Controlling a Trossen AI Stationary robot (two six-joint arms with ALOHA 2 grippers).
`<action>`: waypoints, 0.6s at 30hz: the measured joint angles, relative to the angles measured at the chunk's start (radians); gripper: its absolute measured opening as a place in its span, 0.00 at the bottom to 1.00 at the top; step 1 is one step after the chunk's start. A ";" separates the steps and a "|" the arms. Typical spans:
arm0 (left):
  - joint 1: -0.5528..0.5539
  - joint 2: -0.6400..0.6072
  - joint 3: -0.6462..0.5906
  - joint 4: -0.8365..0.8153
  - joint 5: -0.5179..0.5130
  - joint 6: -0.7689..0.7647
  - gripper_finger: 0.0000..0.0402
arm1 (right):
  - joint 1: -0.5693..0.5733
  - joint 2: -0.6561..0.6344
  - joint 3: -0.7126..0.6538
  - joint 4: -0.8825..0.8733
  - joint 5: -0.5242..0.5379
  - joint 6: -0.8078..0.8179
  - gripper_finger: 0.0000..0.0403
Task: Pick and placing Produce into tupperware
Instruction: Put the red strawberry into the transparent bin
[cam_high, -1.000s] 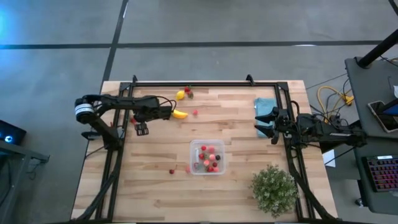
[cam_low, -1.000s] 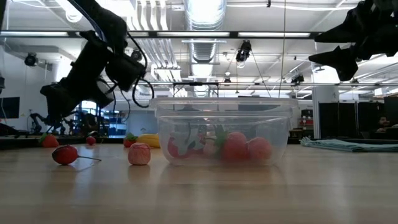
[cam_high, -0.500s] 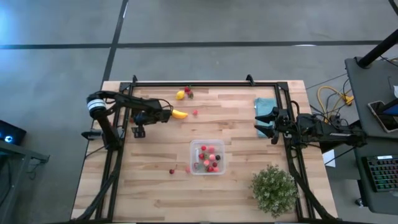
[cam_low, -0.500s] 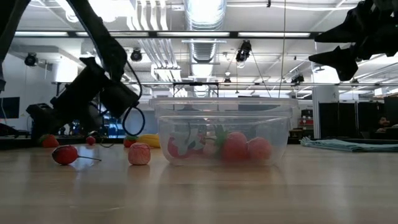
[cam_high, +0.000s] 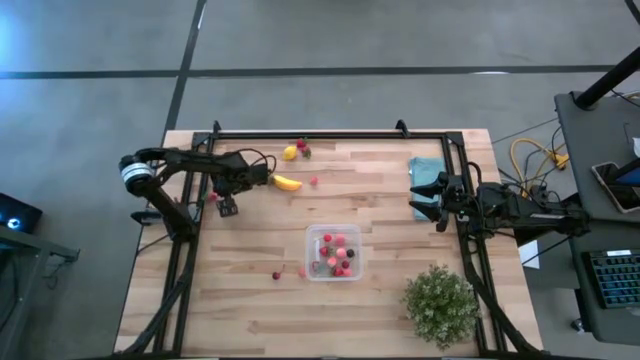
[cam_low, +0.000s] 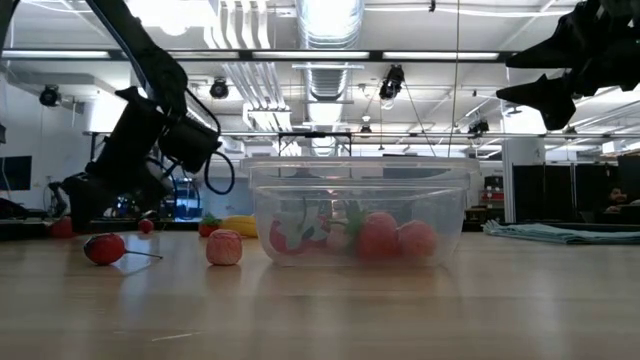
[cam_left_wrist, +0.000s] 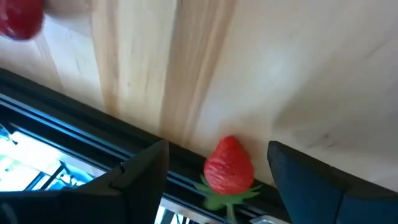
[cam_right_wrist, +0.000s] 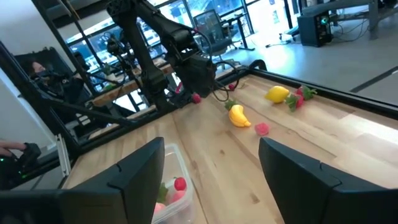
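The left end effector (cam_left_wrist: 217, 174), fingers spread and empty, hovers over a strawberry (cam_left_wrist: 228, 167) at the surface's left edge. Next: descend, clamp it, carry it to the tupperware (cam_high: 333, 253) mid-surface. The right end effector (cam_high: 425, 198) waits spread by the right edge.

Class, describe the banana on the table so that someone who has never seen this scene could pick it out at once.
Start at the clear tupperware near the middle of the wooden table, then look toward the far edge, on the left arm's side. The banana lies just beyond the open left gripper. It is long, curved and yellow; the lemon is rounder, and the nearby berry is small and pink.
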 joint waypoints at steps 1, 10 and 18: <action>0.000 -0.003 -0.005 -0.001 0.000 0.000 0.64 | 0.000 0.000 0.000 0.000 0.000 0.000 0.63; 0.008 0.031 -0.028 0.007 0.022 0.008 0.64 | 0.000 0.000 0.000 0.000 0.000 0.000 0.63; 0.012 0.059 -0.027 0.000 0.023 0.011 0.60 | 0.000 0.000 0.000 0.000 0.000 0.000 0.62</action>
